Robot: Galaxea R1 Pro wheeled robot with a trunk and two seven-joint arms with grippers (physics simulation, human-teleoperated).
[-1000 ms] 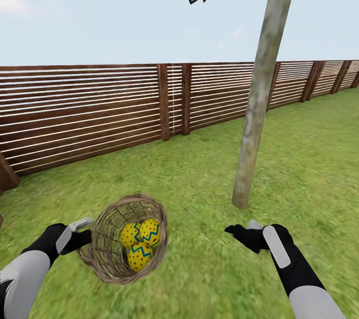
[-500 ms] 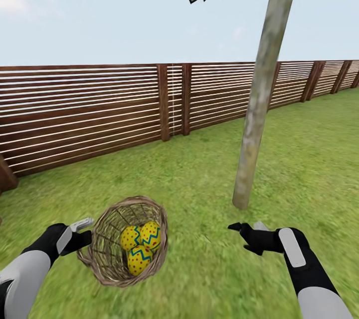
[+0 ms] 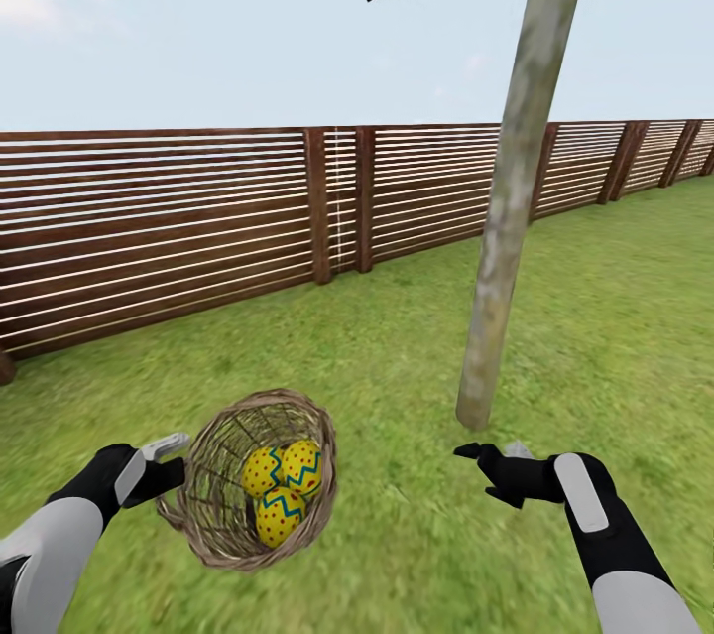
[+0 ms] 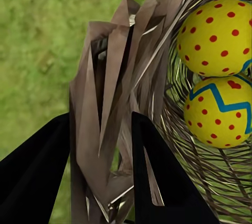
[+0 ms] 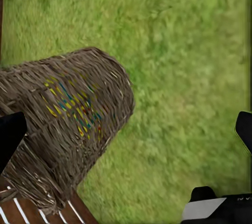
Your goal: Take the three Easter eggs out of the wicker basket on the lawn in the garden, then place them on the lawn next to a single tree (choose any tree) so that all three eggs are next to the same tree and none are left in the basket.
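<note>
We hold the small round brown wicker basket [image 3: 253, 480] in the air by its thick braided rim, with the left claw [image 3: 169, 467] closed on that rim; in the left wrist view the two black fingers [image 4: 157, 176] stand on both sides of the braid. The basket is tilted, its mouth turned toward us, and the three yellow eggs with red dots and blue-green zigzag bands [image 3: 281, 487] lie together inside it, touching each other. The right claw [image 3: 488, 471] is empty, its fingers spread apart, and it hovers above the bright green lawn [image 3: 595, 317], near the foot of the tall pale grey-beige tree trunk [image 3: 506, 217]. Behind stands the dark brown slatted wooden fence [image 3: 198, 217].

We judge that the step in hand is to bring the eggs to this tree. To do it well, we should keep the grip on the rim firm and not tilt the basket more, because the eggs are round and can roll out too early. We should lower the basket close to the grass beside the trunk. Then the right claw can take one egg at a time around its widest part, and set each one softly just beside the trunk so it does not roll away.
</note>
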